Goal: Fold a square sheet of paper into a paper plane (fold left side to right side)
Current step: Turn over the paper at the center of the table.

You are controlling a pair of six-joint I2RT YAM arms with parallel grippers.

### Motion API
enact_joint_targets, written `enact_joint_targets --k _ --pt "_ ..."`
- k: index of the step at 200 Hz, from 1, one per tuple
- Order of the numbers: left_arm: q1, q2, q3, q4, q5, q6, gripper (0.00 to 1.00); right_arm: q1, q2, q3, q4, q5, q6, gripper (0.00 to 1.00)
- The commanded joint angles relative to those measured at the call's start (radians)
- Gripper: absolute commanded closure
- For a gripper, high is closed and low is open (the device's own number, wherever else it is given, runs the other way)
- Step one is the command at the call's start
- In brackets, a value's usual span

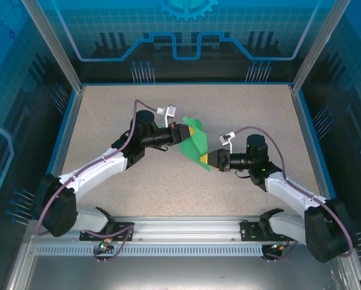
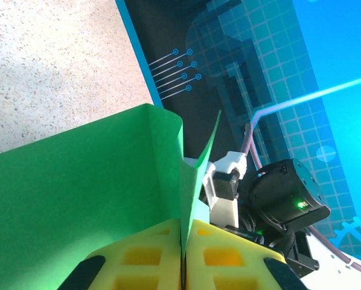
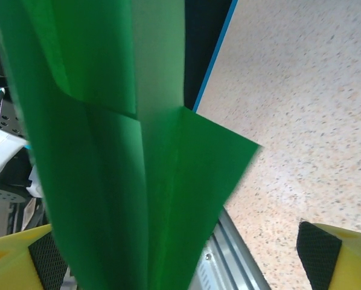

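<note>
The green sheet of paper [image 1: 194, 144], already creased into several layers, is held in the air above the tabletop [image 1: 108, 121], between the two arms near the middle of the workspace. It is pinched by the left gripper [image 1: 191, 130], whose yellow fingers [image 2: 144, 260] are pressed together in the left wrist view with the paper clamped in the seam between them. The right gripper [image 1: 207, 159] is set at the nearer end of the paper. In the right wrist view its fingers [image 3: 340, 257] are spread wide, with the paper hanging between them and closer to one side, so nothing is gripped there. The chief risk is judged to lie in this one-sided hold: carried by a single pinch, so thin a sheet could sag, twist or slip out, and the layers could spring apart. If the right fingers were closed off-centre, a stray wrinkle or a skewed fold could be pressed in. If the arms were drawn apart with both clamped, the paper could be torn. In the top view the long axis runs from far-left to near-right, from one gripper toward the other, and the paper is not lying flat. Which end is the nose cannot be told.
</note>
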Motion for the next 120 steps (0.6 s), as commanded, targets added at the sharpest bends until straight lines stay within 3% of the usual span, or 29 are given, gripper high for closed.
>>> enact_joint_targets --k 1,73,101,120 --pt "-0.004 -0.028 0.022 0.036 0.037 -0.027 0.91 0.039 0.018 0.043 0.141 0.013 0.09 0.02" --pt "-0.008 -0.028 -0.009 0.066 0.042 -0.056 0.91 0.039 -0.015 0.066 0.097 0.045 0.091 0.51" --pt "-0.008 -0.032 -0.017 0.047 0.039 -0.045 0.9 0.032 -0.059 0.09 -0.057 0.079 0.0 0.65" --pt "-0.008 -0.035 -0.022 0.032 0.039 -0.036 0.83 0.031 -0.081 0.106 -0.153 0.1 -0.061 0.73"
